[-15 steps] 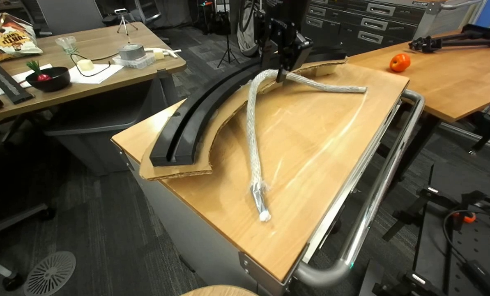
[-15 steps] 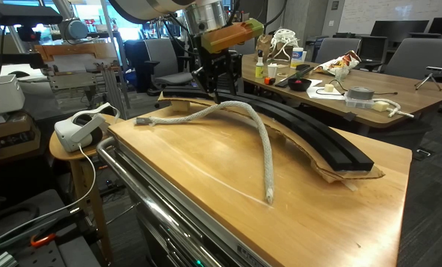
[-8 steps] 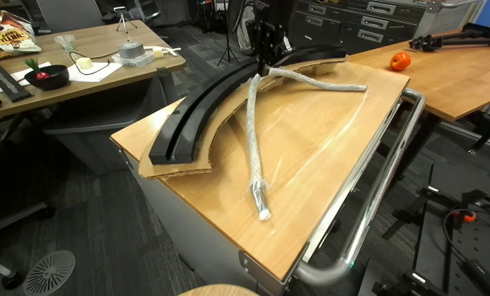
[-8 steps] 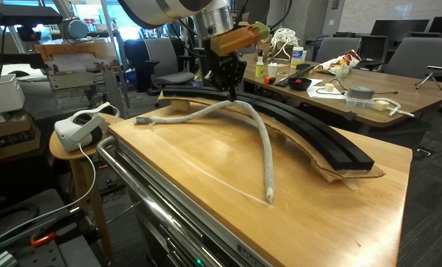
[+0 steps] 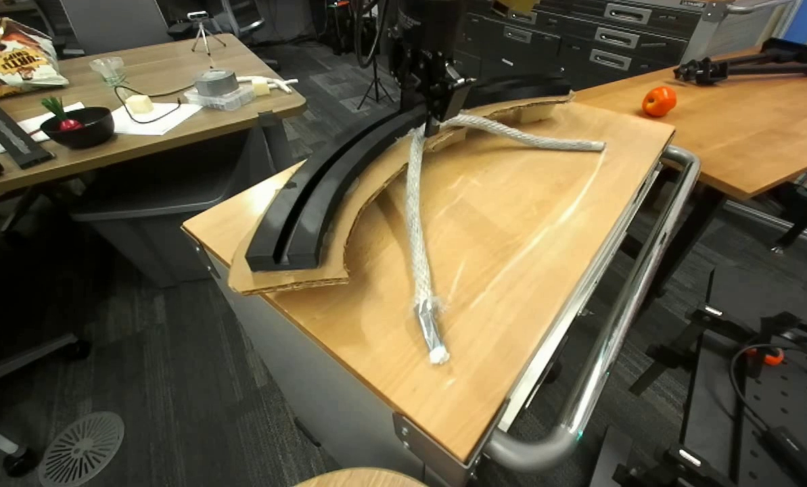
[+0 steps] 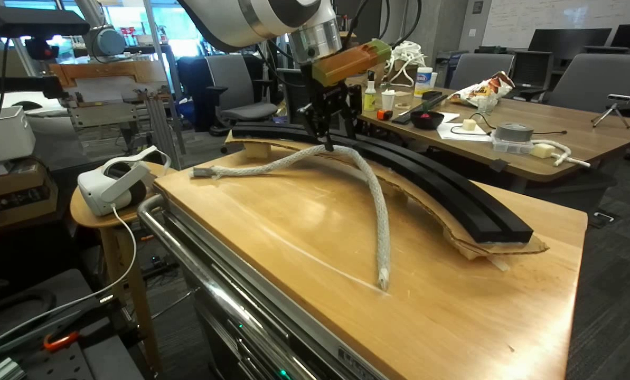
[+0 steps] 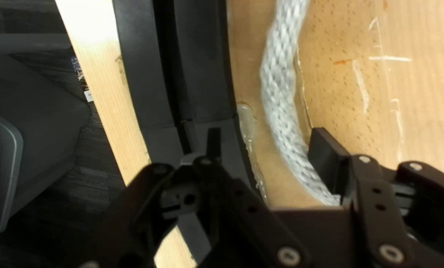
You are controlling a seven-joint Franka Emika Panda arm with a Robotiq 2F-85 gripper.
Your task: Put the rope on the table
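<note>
Black fingers point(image 7: 326, 162) stand spread astride the bend of a pale braided rope point(image 7: 278, 76), pinching nothing; in the wrist view it passes close to one of them, though contact cannot be told. The rope's middle runs over the rim of a cardboard base point(image 5: 334, 264), while both ends lie on the wooden table point(image 6: 478, 306). The placing appears to be the step in hand, and well advanced: only the bend seems left to bring down onto bare wood. The next move likely calls for closing on that bend, drawing it off the cardboard and letting go, or, should this lie suffice, for lifting straight clear without a snag. In the way is a grooved black curved track point(image 6: 452, 198), just beside the bend, which could catch a finger. Beyond, a metal rail point(image 5: 613, 331) runs along one side of the table; a tomato-like fruit point(image 5: 659, 101) sits on an adjoining table point(image 5: 748, 138), a VR headset point(image 6: 115, 182) on a stool point(image 6: 88, 217), and a black bowl point(image 5: 92, 134) on a farther table point(image 5: 159, 70).
</note>
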